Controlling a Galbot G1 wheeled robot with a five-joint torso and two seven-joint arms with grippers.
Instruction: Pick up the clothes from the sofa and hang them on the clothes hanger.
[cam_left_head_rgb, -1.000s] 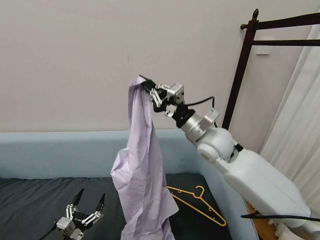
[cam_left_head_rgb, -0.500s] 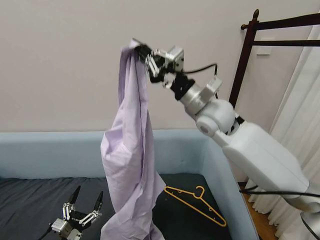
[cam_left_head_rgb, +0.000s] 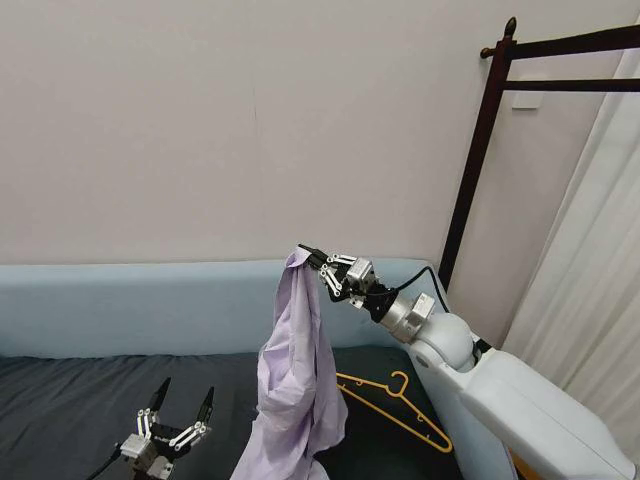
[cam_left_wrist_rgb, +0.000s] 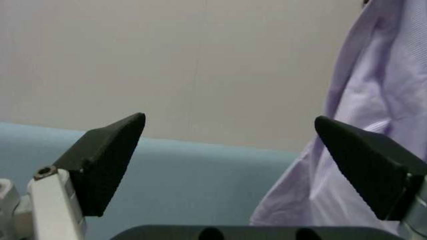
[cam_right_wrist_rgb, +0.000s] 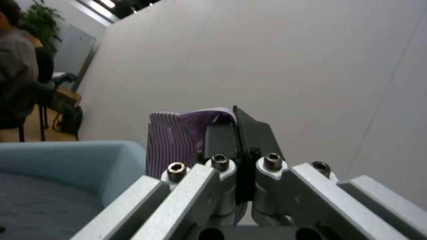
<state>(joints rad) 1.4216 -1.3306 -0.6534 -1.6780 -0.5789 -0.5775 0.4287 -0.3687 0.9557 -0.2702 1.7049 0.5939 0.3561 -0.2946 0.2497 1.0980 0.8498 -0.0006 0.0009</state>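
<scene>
Right tool (cam_left_head_rgb: 318, 266) clamped shut on the top of the lilac shirt (cam_left_head_rgb: 300, 390); the thin, creased cloth hangs from it down to the sofa (cam_left_head_rgb: 100, 300) seat near its right end. Left tool (cam_left_head_rgb: 172, 425) spread open, low over the seat's front edge. Versus 0.5 s ago: right tool has dropped to the sofa back's top edge.

- The sofa (cam_left_head_rgb: 120, 300) stands against the wall.
- The shirt (cam_left_head_rgb: 295, 380) hangs from the right gripper (cam_left_head_rgb: 318, 266), over the sofa seat.
- A hanger (cam_left_head_rgb: 395, 408) lies on the seat, just right of the shirt.
- The left gripper (cam_left_head_rgb: 185, 392) is low, left of the shirt.
- The clothes rack (cam_left_head_rgb: 480, 140) stands right of the sofa.
</scene>
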